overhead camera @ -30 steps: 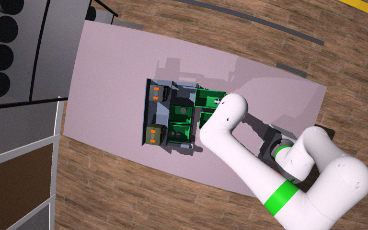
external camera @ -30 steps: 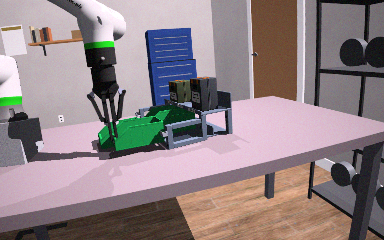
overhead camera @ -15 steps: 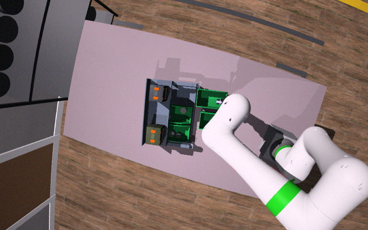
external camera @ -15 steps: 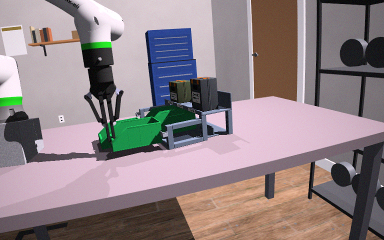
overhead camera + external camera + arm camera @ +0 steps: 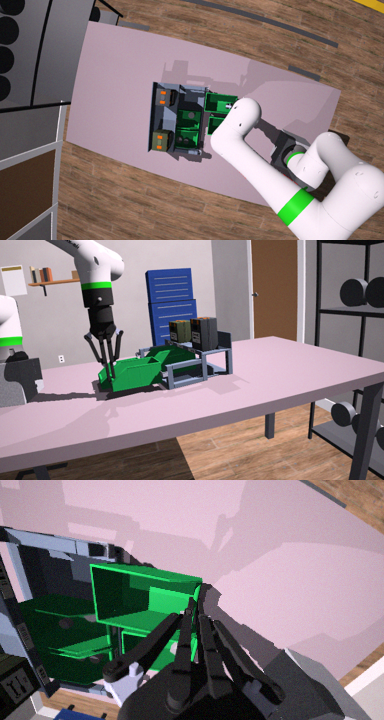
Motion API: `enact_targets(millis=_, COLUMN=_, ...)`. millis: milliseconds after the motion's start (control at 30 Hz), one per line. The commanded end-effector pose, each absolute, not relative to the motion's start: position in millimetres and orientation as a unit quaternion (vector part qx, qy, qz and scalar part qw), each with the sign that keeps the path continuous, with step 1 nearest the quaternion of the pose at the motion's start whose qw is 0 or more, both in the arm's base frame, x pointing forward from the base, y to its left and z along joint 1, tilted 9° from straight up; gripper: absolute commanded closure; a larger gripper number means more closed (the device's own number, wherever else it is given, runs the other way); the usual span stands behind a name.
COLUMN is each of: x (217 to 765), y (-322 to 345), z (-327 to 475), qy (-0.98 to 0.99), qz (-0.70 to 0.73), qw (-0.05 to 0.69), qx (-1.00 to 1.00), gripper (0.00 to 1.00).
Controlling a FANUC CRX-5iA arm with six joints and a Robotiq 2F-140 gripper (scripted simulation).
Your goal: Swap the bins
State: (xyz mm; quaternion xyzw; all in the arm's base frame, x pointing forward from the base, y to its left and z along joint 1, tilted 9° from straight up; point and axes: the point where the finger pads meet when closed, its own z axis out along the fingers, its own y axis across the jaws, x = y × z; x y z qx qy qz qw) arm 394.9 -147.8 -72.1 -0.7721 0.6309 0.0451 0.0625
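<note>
My gripper (image 5: 109, 377) is shut on the front wall of a green open bin (image 5: 130, 373) that rests on the table, with its back end at the grey shelf's (image 5: 195, 364) front frame. In the top view this bin (image 5: 220, 102) lies just outside the shelf's open gap (image 5: 191, 97). In the wrist view the fingers (image 5: 197, 607) pinch its wall, and I see no parts inside the bin (image 5: 145, 605). A second green bin (image 5: 215, 124) sits on the table beside it, mostly hidden by my arm.
Two more green bins (image 5: 188, 117) (image 5: 185, 138) stand in the shelf's lower level, with dark round parts in them. An olive box (image 5: 179, 331) and a dark box (image 5: 203, 333) stand on the shelf's top board. A grey block (image 5: 19, 381) holds my base.
</note>
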Motion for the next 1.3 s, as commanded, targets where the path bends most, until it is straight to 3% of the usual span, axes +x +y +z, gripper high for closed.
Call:
enact_targets(millis=0, x=395.5, y=-148.2, z=-71.7, qy=0.631, qz=0.044, qw=0.063, qx=-0.772, gripper=0.90)
enact_targets(millis=1267, x=395.8, y=-144.0, z=-98.7, qy=0.631, qz=0.044, qw=0.063, qx=-0.772, gripper=0.90)
